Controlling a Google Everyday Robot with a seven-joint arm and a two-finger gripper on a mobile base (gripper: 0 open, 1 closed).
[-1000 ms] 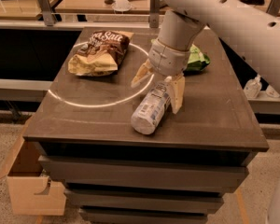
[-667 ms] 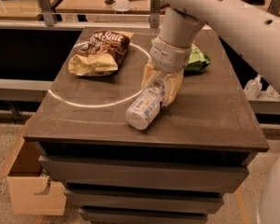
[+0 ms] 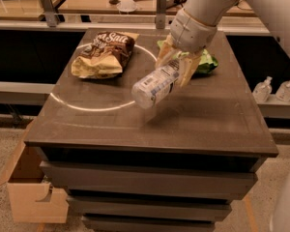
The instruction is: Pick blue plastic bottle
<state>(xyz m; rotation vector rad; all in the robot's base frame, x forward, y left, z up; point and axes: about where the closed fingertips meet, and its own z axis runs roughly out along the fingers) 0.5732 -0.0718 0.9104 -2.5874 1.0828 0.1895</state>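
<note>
The blue plastic bottle [image 3: 154, 84] is a slim, pale clear bottle with a white printed label. It hangs tilted in the air above the dark table [image 3: 217, 115], its base pointing down to the left. My gripper [image 3: 176, 64] comes down from the upper right and is shut on the bottle's upper end, its yellowish fingers [image 3: 187, 67] on either side of it. The cap is hidden between the fingers.
A brown and yellow snack bag [image 3: 104, 54] lies at the back left of the table, on a white circle mark. A green bag [image 3: 205, 62] lies behind my gripper. Two small pump bottles [image 3: 275, 88] stand on a ledge at right. A cardboard box [image 3: 31, 187] sits on the floor at left.
My gripper has closed on the bottle's upper end and lifted it off the table. The bottle lay on the surface before and now hangs tilted above it.
</note>
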